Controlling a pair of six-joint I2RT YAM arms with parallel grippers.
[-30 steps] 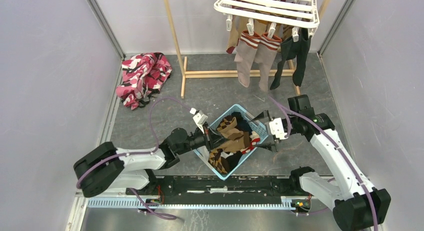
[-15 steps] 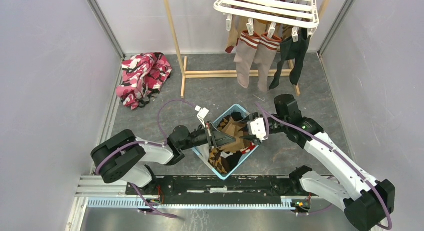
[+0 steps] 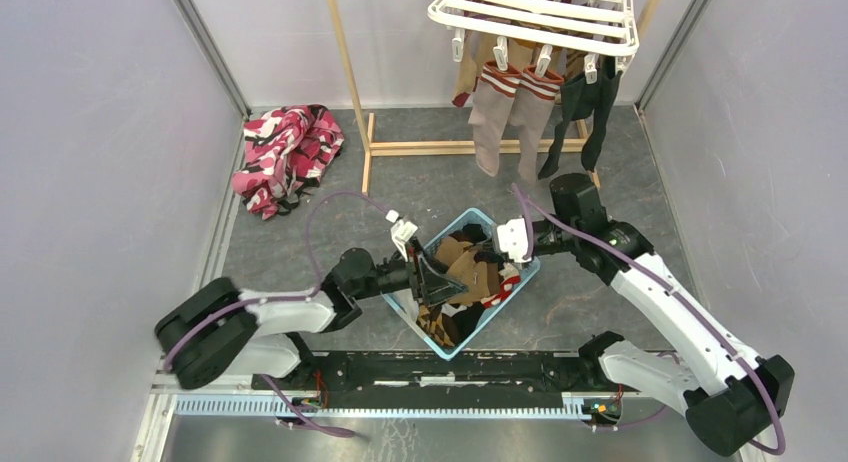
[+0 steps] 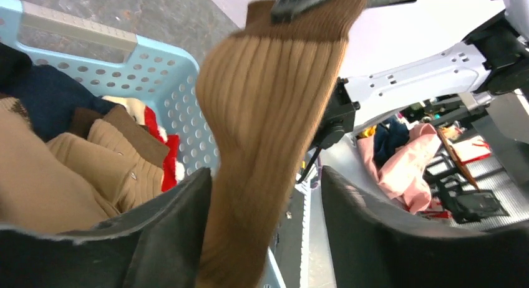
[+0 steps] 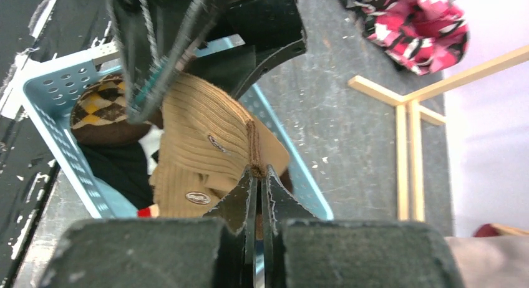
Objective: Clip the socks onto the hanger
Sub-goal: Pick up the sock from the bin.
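Partway: some socks [image 3: 500, 112] clipped, more in the basket [image 4: 168, 76].
Right claw [image 5: 259, 171] clamped on a tan sock [image 4: 268, 113] at its cuff, the sock running between the left claw's [image 4: 265, 176] parted fingers; hanger [image 3: 535, 32] well beyond both claws, basket beneath them.

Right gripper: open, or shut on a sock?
Shut: the right wrist view shows the right gripper pinching the tan ribbed sock by its brown cuff edge.
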